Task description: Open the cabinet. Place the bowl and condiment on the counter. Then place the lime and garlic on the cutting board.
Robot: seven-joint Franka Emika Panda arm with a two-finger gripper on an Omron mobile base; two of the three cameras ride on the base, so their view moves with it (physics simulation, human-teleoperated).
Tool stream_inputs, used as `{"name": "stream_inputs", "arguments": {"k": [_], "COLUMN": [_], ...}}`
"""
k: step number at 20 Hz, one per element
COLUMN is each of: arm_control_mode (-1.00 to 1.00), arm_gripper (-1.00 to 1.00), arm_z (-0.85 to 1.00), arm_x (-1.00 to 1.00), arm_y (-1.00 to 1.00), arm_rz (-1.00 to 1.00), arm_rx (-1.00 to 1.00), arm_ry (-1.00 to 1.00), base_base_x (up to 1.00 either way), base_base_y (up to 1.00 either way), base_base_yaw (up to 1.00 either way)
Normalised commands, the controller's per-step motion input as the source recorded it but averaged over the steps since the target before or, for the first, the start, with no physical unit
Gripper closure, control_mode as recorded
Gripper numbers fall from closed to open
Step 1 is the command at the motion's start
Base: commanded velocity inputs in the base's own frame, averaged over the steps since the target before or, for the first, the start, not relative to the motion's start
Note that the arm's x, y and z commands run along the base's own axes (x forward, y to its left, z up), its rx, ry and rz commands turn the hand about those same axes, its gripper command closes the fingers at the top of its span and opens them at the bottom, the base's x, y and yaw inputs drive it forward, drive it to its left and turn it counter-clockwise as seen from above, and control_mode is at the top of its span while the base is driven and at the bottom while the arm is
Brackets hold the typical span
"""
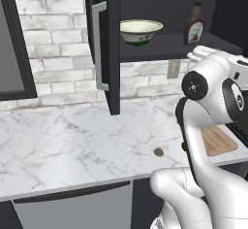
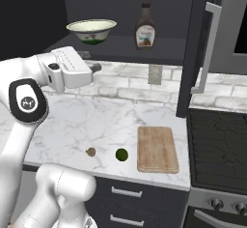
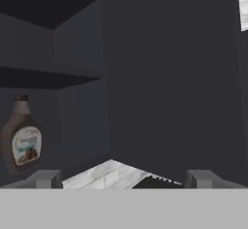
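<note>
Black cabinet (image 1: 109, 43) stood open at upper centre; I saw the bowl (image 1: 140, 31) and condiment (image 1: 193, 24) on its shelf. Lime (image 2: 122, 154) and garlic (image 2: 90, 151) lay on the table (image 1: 58, 140), left of the cutting board (image 2: 157, 149). Jaws apart, empty.

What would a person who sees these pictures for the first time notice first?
The open black cabinet stands out, with the cream bowl and the brown condiment bottle on its dark shelf. Below, on the white marble counter, the lime and the garlic lie left of the wooden cutting board.
</note>
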Motion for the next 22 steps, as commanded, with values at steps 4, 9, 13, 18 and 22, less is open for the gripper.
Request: {"name": "stream_inputs", "arguments": {"k": [4,9,13,18,22], "arm_control_mode": [-1.0,-1.0,-1.0,-1.0,-1.0], "arm_gripper": [-1.0,-1.0,-1.0,-1.0,-1.0], "arm_z": [0.0,0.1,0.06,0.0,0.0], "arm_x": [0.12,0.02,0.0,0.0,0.05], "arm_y": [0.02,0.0,0.0,0.0,0.02], "arm_rz": [0.0,0.01,0.03,0.03,0.0], "arm_rx": [0.06,0.07,0.02,0.0,0.0], "arm_ry": [0.0,0.0,-0.03,-0.1,-0.03], "base_base_x": [0.0,0.0,0.0,0.0,0.0], "base_base_y": [0.0,0.0,0.0,0.0,0.0], "base_base_yaw": [0.0,0.0,0.0,0.0,0.0]}}
